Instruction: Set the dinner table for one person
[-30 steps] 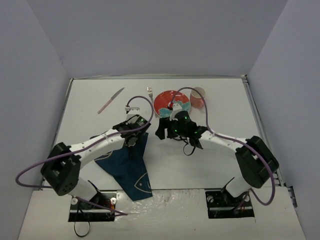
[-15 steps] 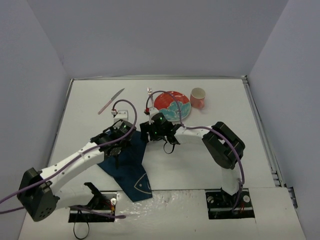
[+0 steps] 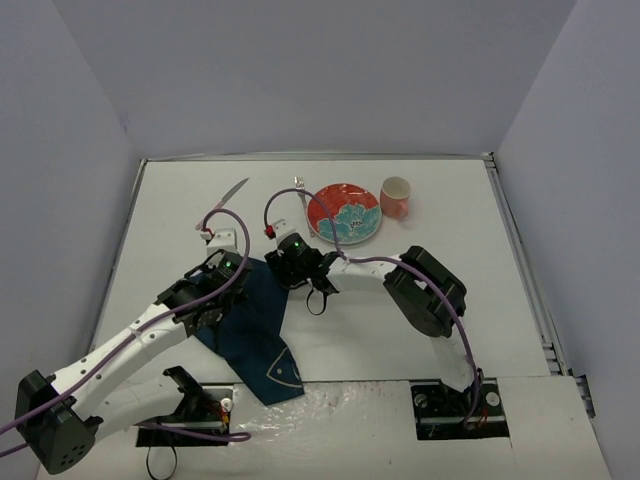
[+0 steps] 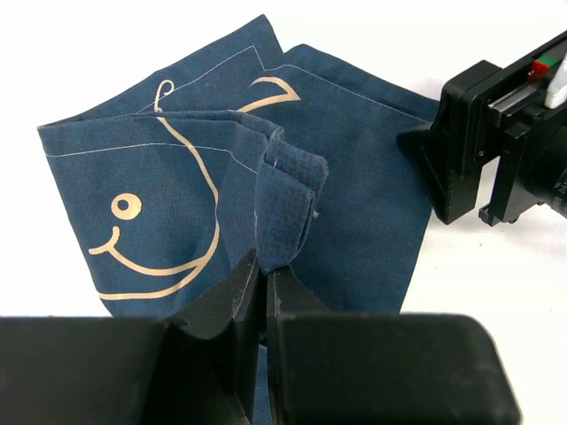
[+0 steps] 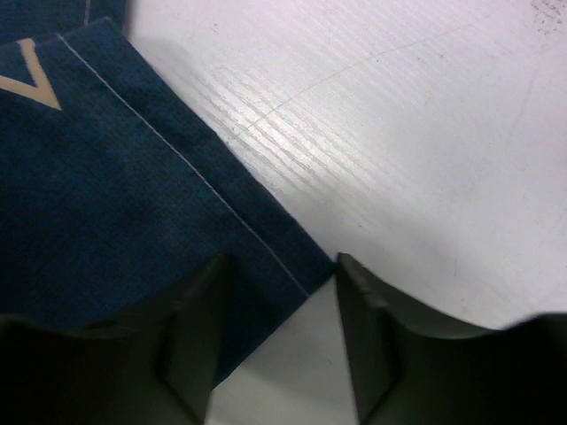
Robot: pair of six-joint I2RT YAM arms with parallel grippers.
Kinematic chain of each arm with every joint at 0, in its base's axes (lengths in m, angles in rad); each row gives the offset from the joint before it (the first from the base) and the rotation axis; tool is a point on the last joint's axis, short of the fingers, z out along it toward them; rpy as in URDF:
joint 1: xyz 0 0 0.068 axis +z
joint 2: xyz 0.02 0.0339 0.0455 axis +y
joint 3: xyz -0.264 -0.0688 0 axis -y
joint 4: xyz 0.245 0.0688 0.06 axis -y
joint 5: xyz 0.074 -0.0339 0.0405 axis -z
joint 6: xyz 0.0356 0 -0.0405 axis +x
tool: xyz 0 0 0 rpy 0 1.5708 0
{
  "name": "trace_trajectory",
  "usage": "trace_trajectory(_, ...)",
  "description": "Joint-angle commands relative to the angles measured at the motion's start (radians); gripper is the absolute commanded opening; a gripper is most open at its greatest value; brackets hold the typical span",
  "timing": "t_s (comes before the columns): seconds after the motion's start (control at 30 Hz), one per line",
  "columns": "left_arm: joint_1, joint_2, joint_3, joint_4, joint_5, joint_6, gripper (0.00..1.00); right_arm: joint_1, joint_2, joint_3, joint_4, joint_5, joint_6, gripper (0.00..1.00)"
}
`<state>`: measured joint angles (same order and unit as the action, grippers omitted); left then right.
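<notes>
The navy placemat with a fish drawing (image 3: 258, 335) lies rumpled on the white dinner table (image 3: 440, 270) at the near left. My left gripper (image 3: 218, 292) is shut on a raised fold of the placemat (image 4: 354, 177), its jaws (image 4: 266, 273) pinching the cloth. My right gripper (image 3: 282, 264) is open at the placemat's far right corner; its fingers (image 5: 279, 283) straddle the hemmed corner (image 5: 106, 195) low over the table (image 5: 399, 133). The right gripper also shows in the left wrist view (image 4: 496, 159).
A red and teal plate (image 3: 343, 212) lies at the back middle, with a pink cup (image 3: 396, 196) to its right. A fork (image 3: 298, 183) lies left of the plate. A knife (image 3: 222, 200) lies at the back left. Grey walls enclose the table.
Both arms have swung left. My right gripper has moved from beside the plate to the placemat's corner. My left gripper has drawn back left, still holding the cloth.
</notes>
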<state>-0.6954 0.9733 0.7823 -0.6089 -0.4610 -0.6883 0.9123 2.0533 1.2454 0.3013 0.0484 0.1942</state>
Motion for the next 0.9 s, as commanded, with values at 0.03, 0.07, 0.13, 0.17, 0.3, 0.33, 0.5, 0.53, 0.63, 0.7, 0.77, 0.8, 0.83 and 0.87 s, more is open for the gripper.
trace_trajectory(0.03, 0.019, -0.028, 0.016, -0.022, -0.023, -0.017, 0.00, 0.029, 0.050, 0.020, -0.141, 0.070, -0.014, 0.27)
trace_trajectory(0.07, 0.021, -0.031, 0.015, -0.024, -0.025, -0.017, 0.00, 0.030, 0.050, 0.020, -0.143, 0.081, -0.013, 0.17)
trace_trajectory(0.13, 0.025, -0.039, 0.019, -0.031, -0.025, -0.018, 0.00, 0.028, 0.045, 0.016, -0.145, 0.101, -0.015, 0.05)
trace_trajectory(0.17, 0.028, -0.045, 0.022, -0.037, -0.025, -0.019, 0.00, 0.027, 0.036, 0.011, -0.145, 0.110, -0.016, 0.01)
trace_trajectory(0.3, 0.046, -0.069, 0.048, -0.069, -0.031, -0.004, 0.00, 0.009, -0.040, -0.019, -0.152, 0.161, -0.014, 0.00)
trace_trajectory(0.33, 0.054, -0.076, 0.057, -0.079, -0.030, 0.002, 0.00, 0.001, -0.076, -0.028, -0.159, 0.175, -0.016, 0.00)
trace_trajectory(0.5, 0.106, -0.103, 0.134, -0.128, -0.026, 0.052, 0.00, -0.041, -0.267, -0.103, -0.199, 0.230, -0.048, 0.00)
trace_trajectory(0.53, 0.122, -0.104, 0.148, -0.134, -0.024, 0.065, 0.00, -0.053, -0.307, -0.117, -0.206, 0.232, -0.052, 0.00)
trace_trajectory(0.63, 0.180, -0.102, 0.179, -0.150, -0.018, 0.110, 0.00, -0.090, -0.427, -0.151, -0.228, 0.231, -0.056, 0.00)
trace_trajectory(0.7, 0.220, -0.097, 0.199, -0.153, -0.015, 0.135, 0.00, -0.109, -0.489, -0.181, -0.244, 0.224, -0.053, 0.00)
trace_trajectory(0.77, 0.252, -0.083, 0.213, -0.153, -0.011, 0.155, 0.00, -0.120, -0.531, -0.206, -0.257, 0.219, -0.048, 0.00)
trace_trajectory(0.8, 0.267, -0.075, 0.220, -0.154, -0.010, 0.164, 0.00, -0.124, -0.553, -0.220, -0.269, 0.222, -0.041, 0.00)
trace_trajectory(0.83, 0.282, -0.068, 0.227, -0.156, -0.011, 0.172, 0.00, -0.126, -0.578, -0.235, -0.284, 0.227, -0.031, 0.00)
trace_trajectory(0.87, 0.301, -0.059, 0.235, -0.157, -0.011, 0.181, 0.00, -0.127, -0.591, -0.243, -0.292, 0.230, -0.024, 0.00)
